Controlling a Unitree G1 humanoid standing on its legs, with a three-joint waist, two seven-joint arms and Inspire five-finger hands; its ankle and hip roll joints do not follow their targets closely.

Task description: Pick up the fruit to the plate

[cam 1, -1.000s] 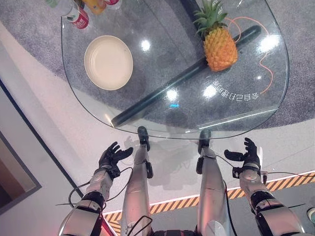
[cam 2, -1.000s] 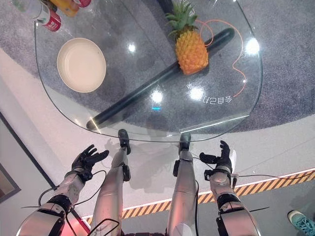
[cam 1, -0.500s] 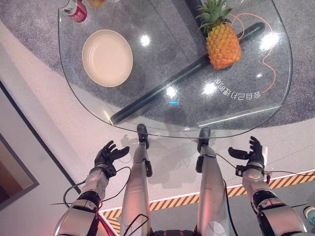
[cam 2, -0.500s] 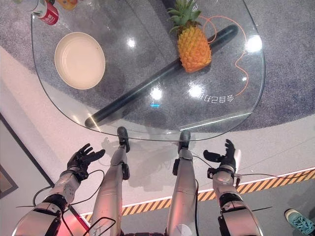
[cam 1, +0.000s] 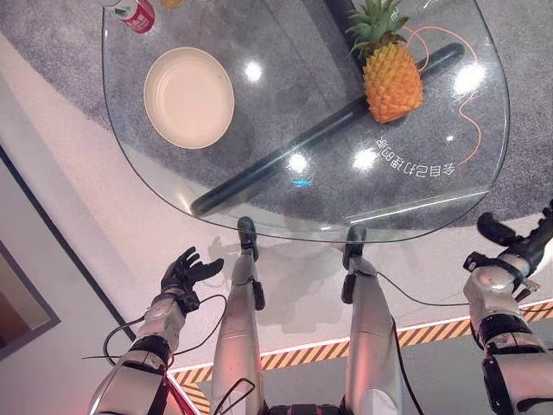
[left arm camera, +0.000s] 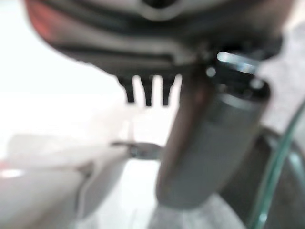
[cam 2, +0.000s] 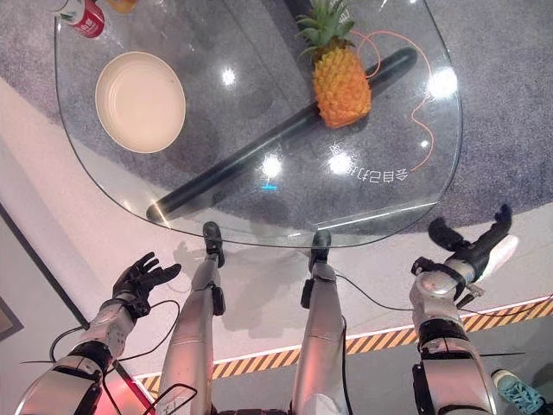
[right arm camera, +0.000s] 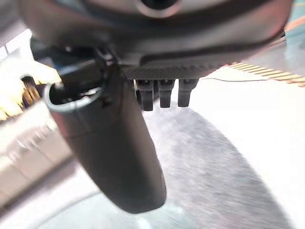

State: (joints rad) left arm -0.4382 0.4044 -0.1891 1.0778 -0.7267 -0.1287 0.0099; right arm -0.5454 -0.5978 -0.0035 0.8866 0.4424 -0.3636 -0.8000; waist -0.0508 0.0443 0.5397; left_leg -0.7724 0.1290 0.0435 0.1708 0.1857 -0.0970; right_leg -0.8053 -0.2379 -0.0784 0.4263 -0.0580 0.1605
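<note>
A pineapple (cam 1: 390, 76) with a green crown stands on the far right part of the round glass table (cam 1: 216, 160). A cream plate (cam 1: 188, 97) lies on the table's far left part. My left hand (cam 1: 185, 272) hangs open below the table's near edge at the left, holding nothing. My right hand (cam 1: 518, 242) is raised at the right, level with the table's near right edge, fingers spread and empty. In the right wrist view its thumb (right arm camera: 114, 152) and straight fingertips (right arm camera: 164, 93) show over grey carpet.
A clear bottle with a red label (cam 1: 136, 12) and other bottles stand at the table's far left edge. A dark bar (cam 1: 320, 130) and an orange cord (cam 1: 471, 104) show beneath the glass. A yellow-black striped line (cam 1: 311, 354) marks the floor.
My right hand has swung out to the right and up toward the table's near right edge. The left hand has sunk slightly. Pineapple and plate have not moved.
</note>
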